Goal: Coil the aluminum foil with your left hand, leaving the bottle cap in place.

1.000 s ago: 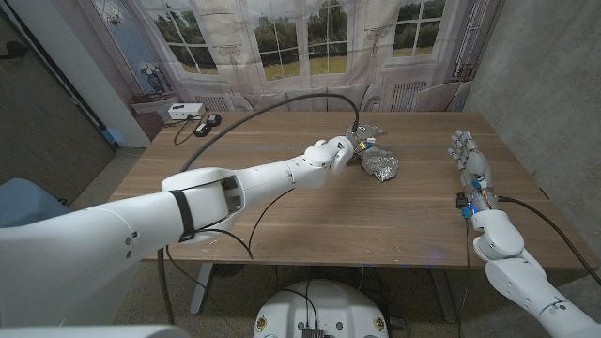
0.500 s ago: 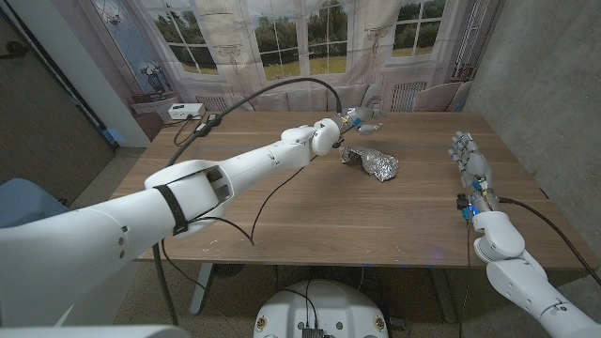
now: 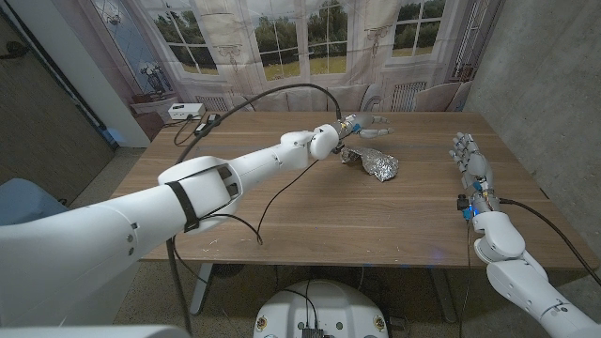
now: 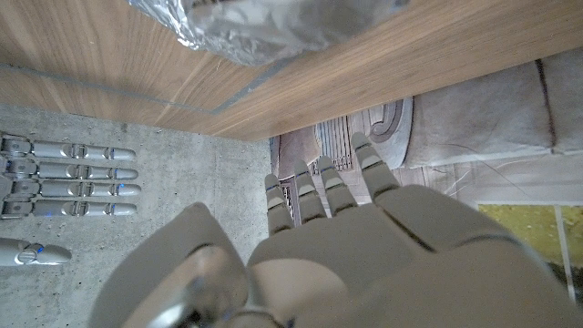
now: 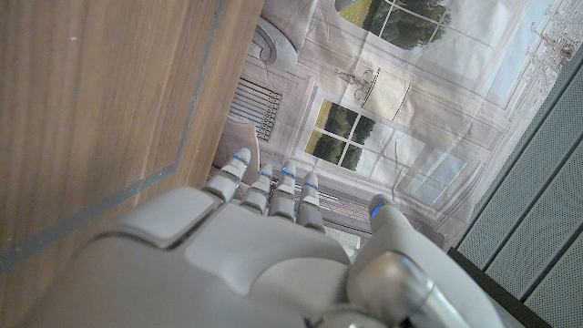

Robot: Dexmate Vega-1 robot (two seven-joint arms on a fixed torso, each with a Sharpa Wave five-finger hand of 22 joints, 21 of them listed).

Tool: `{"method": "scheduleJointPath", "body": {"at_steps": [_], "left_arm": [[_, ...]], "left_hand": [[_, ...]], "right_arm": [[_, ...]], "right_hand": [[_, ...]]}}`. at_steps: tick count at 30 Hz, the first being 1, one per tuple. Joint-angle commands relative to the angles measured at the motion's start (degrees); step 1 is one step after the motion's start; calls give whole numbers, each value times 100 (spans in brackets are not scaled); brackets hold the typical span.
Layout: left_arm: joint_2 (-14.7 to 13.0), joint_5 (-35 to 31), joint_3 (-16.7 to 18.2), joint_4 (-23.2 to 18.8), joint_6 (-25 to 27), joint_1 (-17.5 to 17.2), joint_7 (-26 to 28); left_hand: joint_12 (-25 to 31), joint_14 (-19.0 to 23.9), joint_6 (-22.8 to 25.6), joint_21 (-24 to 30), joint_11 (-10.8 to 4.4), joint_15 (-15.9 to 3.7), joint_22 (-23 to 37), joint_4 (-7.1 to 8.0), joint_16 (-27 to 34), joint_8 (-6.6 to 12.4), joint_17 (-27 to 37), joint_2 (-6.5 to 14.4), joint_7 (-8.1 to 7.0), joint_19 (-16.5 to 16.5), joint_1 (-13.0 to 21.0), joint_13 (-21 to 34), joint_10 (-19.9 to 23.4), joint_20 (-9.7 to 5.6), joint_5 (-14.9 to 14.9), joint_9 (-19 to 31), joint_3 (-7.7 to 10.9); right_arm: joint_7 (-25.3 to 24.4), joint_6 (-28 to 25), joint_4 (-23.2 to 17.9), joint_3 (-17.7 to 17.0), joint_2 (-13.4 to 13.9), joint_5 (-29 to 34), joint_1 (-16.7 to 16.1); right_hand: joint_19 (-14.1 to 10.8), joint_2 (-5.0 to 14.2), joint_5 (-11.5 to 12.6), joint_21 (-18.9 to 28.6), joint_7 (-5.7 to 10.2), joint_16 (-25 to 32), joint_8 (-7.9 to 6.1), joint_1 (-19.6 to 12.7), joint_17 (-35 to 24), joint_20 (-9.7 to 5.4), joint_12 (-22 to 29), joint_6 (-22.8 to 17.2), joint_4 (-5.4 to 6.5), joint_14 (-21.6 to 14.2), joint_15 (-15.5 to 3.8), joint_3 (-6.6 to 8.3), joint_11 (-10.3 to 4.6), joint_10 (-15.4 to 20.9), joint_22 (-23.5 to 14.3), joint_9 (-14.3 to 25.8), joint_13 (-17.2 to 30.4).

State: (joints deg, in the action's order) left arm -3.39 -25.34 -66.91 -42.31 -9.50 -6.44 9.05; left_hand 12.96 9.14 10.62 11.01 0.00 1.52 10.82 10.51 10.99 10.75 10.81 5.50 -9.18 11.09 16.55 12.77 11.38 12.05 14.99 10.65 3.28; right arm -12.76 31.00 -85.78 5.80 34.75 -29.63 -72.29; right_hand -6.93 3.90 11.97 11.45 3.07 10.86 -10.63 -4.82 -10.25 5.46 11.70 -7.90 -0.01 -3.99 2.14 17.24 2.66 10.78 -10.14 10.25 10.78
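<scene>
1. The crumpled silver aluminium foil roll [image 3: 373,162] lay mid-worktop, just beside the left hand [image 3: 366,124], whose fingers were spread, empty.
2. Likely light, easily crushed; best gripped at one end.
3. The right hand [image 3: 470,160] waited open.

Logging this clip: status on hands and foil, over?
Left hand open, lifted beyond the foil. Right hand open, idle at table's right edge. Foil crumpled on table, ungripped. Bottle cap not discernible.
</scene>
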Motion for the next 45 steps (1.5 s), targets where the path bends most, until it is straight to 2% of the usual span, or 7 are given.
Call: {"method": "scheduleJointPath", "body": {"at_steps": [1, 18, 25, 35, 40, 42, 45], "left_arm": [[290, -272, -422, 990, -719, -69, 1204], [976, 38, -1081, 2104, -149, -95, 1009], [1143, 333, -1366, 2144, 490, 20, 170], [1216, 427, -1716, 2123, 815, 117, -119], [1228, 132, -1991, 2135, 824, 152, 205], [1219, -52, -2101, 2158, 776, 135, 581], [1190, -311, -2216, 2161, 792, 77, 1198]], "left_hand": [[-37, -93, 46, -6, -17, 19, 13, -4, -39, 39, 24, 10, 32, -80, -193, -5, -78, 17, -2, 11, -88], [-68, -95, -388, 96, -25, -26, -4, -62, -30, -85, 8, 84, -57, 146, -746, -13, -189, -7, 139, 3, -339], [-161, -779, -1425, 16, 107, 89, -16, -136, -60, -98, 3, -217, 304, -209, -909, -5, -915, -76, 932, 15, -852], [-160, -866, -1799, 80, 29, 62, -28, -215, -47, -73, -6, -377, 489, -35, -871, 1, -1135, -64, 1245, 15, -1102], [-55, -830, -1840, 256, -5, 11, -52, -797, -1, 79, -44, -866, 697, 759, 75, 6, -1242, -399, 1560, 11, -1401], [105, -151, -1438, 442, -64, -331, -21, -1301, 143, 200, -37, -923, 774, 1605, 1145, 4, -906, -684, 1659, 21, -1467], [356, 983, -654, 732, -214, -792, 48, -1594, 405, 375, 10, -677, 759, 2523, 1997, 31, -179, -1061, 1730, 48, -1490]], "right_arm": [[-24, -91, -7, 25, 14, 20, 63], [-59, -121, 20, 39, 19, 24, 98], [-59, -215, -23, 44, 67, 23, 97], [-81, -377, -39, 64, 112, 7, 147], [-126, -462, -55, 75, 148, 46, 163], [-187, -508, -83, 78, 163, 96, 163], [-205, -553, -102, 85, 185, 115, 167]], "right_hand": [[-25, 28, -7, 26, 8, 36, -32, 23, -21, -21, -12, -31, 27, -46, 19, 1, -9, 29, -18, 13, 28], [-25, 30, -6, 24, -14, 49, -39, 29, -22, -20, 2, -61, 34, -98, 35, -2, 4, 86, -18, 13, 29], [-34, 30, -6, 27, -46, 52, -54, 36, -22, -14, 12, -109, 40, -119, 46, -5, 24, 126, -18, 14, 30], [-40, 58, -2, 29, -100, 61, -99, 54, -24, -43, 61, -264, 66, -170, 26, -3, 81, 297, -19, 15, 31], [-50, 81, 0, 32, -106, 64, -122, 60, -25, -58, 74, -354, 81, -194, 26, 3, 99, 357, -19, 15, 31], [-52, 87, 1, 32, -108, 64, -128, 61, -25, -66, 76, -381, 85, -199, 30, 5, 104, 371, -19, 16, 31], [-51, 98, 2, 31, -126, 61, -138, 63, -25, -66, 75, -428, 92, -200, 30, 9, 106, 387, -19, 16, 31]]}}
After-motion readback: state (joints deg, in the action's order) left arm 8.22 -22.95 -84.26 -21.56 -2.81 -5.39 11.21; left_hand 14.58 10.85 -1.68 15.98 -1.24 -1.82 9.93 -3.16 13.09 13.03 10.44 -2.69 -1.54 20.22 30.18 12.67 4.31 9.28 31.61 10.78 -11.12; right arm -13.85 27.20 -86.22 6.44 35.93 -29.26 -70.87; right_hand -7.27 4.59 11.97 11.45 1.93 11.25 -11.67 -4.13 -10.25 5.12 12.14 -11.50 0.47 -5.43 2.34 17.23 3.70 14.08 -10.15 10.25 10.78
